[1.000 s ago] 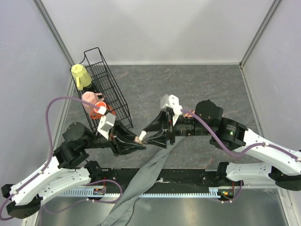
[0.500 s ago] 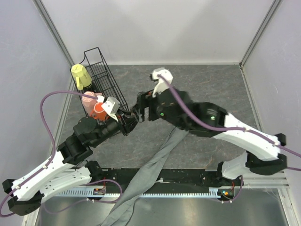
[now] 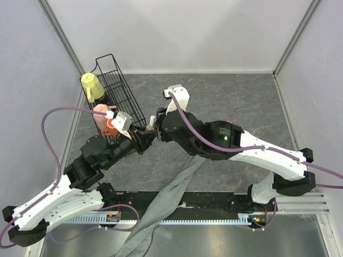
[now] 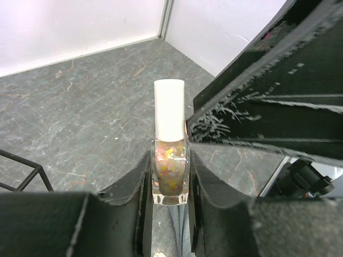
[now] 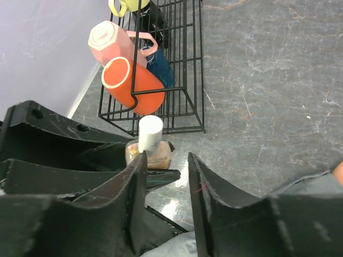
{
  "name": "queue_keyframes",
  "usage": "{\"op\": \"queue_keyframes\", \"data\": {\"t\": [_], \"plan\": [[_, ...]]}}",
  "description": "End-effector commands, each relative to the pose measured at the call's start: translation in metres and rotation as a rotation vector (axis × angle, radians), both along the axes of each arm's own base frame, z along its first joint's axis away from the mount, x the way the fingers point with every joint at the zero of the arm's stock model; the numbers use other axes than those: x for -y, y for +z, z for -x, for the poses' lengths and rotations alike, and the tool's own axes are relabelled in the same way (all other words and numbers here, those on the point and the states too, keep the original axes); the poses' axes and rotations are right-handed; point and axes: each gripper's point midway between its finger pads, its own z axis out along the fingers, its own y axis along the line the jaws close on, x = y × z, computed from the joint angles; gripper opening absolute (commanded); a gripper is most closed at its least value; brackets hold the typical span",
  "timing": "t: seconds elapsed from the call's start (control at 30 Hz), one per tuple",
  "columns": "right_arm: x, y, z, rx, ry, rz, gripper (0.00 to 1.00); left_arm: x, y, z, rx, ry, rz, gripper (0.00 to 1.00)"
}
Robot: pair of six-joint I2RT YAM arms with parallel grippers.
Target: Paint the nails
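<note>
Polish bottle, white cap on: clamped in our left end effector. Right end effector: parted, empty, newly brought beside the cap. Nails: out of sight; mannequin hand, edge only, shows by its sleeve. We judge uncapping next.

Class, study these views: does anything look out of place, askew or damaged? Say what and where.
The grey sleeve spills over the table's near edge, across the mounting rail. At the wire rack, the orange cup and pink cup lie on their sides. The nail polish bottle in the left end effector stands upright, capped.
</note>
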Motion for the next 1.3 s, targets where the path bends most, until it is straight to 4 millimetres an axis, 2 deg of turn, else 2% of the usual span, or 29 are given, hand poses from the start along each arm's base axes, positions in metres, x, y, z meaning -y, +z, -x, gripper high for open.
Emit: {"op": "queue_keyframes", "data": {"t": [0.0, 0.07, 0.1, 0.13, 0.17, 0.23, 0.27, 0.33, 0.37, 0.4, 0.43, 0.47, 0.5, 0.53, 0.57, 0.6, 0.7, 0.73, 0.8, 0.83, 0.87, 0.9, 0.93, 0.97, 1.03, 1.07, 1.1, 1.17, 1.27], "plan": [[0.004, 0.017, 0.001, 0.022, 0.001, -0.048, 0.32, 0.0, 0.021, 0.002, 0.033, -0.004, 0.078, 0.02], [0.004, 0.017, 0.002, 0.032, 0.026, -0.037, 0.23, 0.002, 0.022, 0.004, 0.028, -0.021, 0.081, 0.02], [0.004, 0.018, 0.004, 0.04, 0.042, -0.034, 0.1, 0.005, 0.023, 0.009, 0.028, -0.054, 0.084, 0.02], [0.004, 0.014, 0.004, 0.046, 0.055, -0.018, 0.04, 0.007, 0.026, 0.014, 0.031, -0.079, 0.095, 0.02], [0.005, 0.021, 0.007, 0.069, 0.089, -0.022, 0.0, 0.009, 0.028, 0.018, 0.037, -0.106, 0.099, 0.02], [0.005, 0.017, 0.01, 0.084, 0.138, -0.002, 0.0, 0.017, 0.032, 0.034, 0.048, -0.206, 0.101, 0.02], [0.006, 0.027, 0.016, 0.114, 0.202, -0.018, 0.0, 0.018, 0.036, 0.04, 0.057, -0.238, 0.107, 0.02], [0.011, 0.029, 0.029, 0.141, 0.301, -0.027, 0.0, 0.023, 0.045, 0.061, 0.085, -0.352, 0.127, 0.02], [0.009, 0.037, 0.033, 0.187, 0.359, -0.046, 0.0, 0.024, 0.049, 0.07, 0.1, -0.4, 0.138, 0.02], [0.003, 0.021, 0.048, 0.176, 0.472, -0.038, 0.0, 0.027, 0.054, 0.089, 0.125, -0.508, 0.146, 0.02], [0.013, 0.034, 0.059, 0.213, 0.525, -0.083, 0.0, 0.029, 0.057, 0.102, 0.136, -0.574, 0.159, 0.02], [0.01, 0.044, 0.069, 0.253, 0.591, -0.135, 0.0, 0.027, 0.07, 0.116, 0.195, -0.645, 0.194, 0.02], [0.008, 0.028, 0.087, 0.269, 0.722, -0.122, 0.0, 0.027, 0.07, 0.14, 0.22, -0.776, 0.191, 0.02], [0.019, 0.041, 0.1, 0.307, 0.779, -0.172, 0.0, 0.026, 0.071, 0.151, 0.225, -0.841, 0.201, 0.02], [0.02, 0.046, 0.108, 0.337, 0.826, -0.204, 0.0, 0.023, 0.075, 0.168, 0.274, -0.939, 0.21, 0.02], [0.022, 0.04, 0.124, 0.345, 0.924, -0.206, 0.0, 0.023, 0.075, 0.175, 0.279, -0.986, 0.21, 0.02], [0.03, 0.042, 0.133, 0.368, 0.972, -0.222, 0.0, 0.027, 0.07, 0.185, 0.24, -1.085, 0.18, 0.02], [0.032, 0.044, 0.127, 0.37, 0.938, -0.22, 0.0, 0.027, 0.073, 0.184, 0.244, -1.083, 0.174, 0.02], [0.038, 0.047, 0.111, 0.356, 0.838, -0.214, 0.0, 0.034, 0.07, 0.169, 0.216, -1.007, 0.161, 0.02], [0.047, 0.048, 0.084, 0.336, 0.662, -0.199, 0.0, 0.036, 0.071, 0.162, 0.217, -0.963, 0.161, 0.02], [0.054, 0.056, 0.071, 0.324, 0.565, -0.209, 0.08, 0.04, 0.067, 0.14, 0.171, -0.834, 0.153, 0.02], [0.055, 0.054, 0.06, 0.299, 0.5, -0.191, 0.14, 0.04, 0.068, 0.126, 0.178, -0.752, 0.147, 0.02], [0.06, 0.048, 0.052, 0.254, 0.431, -0.17, 0.27, 0.04, 0.065, 0.111, 0.163, -0.669, 0.143, 0.02], [0.06, 0.048, 0.049, 0.233, 0.403, -0.169, 0.54, 0.035, 0.067, 0.083, 0.154, -0.506, 0.16, 0.02], [0.061, 0.052, 0.043, 0.184, 0.344, -0.19, 0.64, 0.026, 0.054, 0.057, 0.112, -0.349, 0.137, 0.02], [0.068, 0.06, 0.035, 0.189, 0.28, -0.202, 0.72, 0.019, 0.052, 0.039, 0.093, -0.236, 0.135, 0.02], [0.072, 0.064, 0.032, 0.183, 0.245, -0.216, 0.75, 0.016, 0.044, 0.032, 0.075, -0.198, 0.112, 0.02], [0.079, 0.074, 0.028, 0.176, 0.189, -0.265, 0.8, 0.014, 0.043, 0.024, 0.059, -0.152, 0.1, 0.02], [0.066, 0.087, 0.031, 0.172, 0.218, -0.33, 0.84, 0.018, 0.04, 0.021, 0.044, -0.152, 0.099, 0.02]]}}
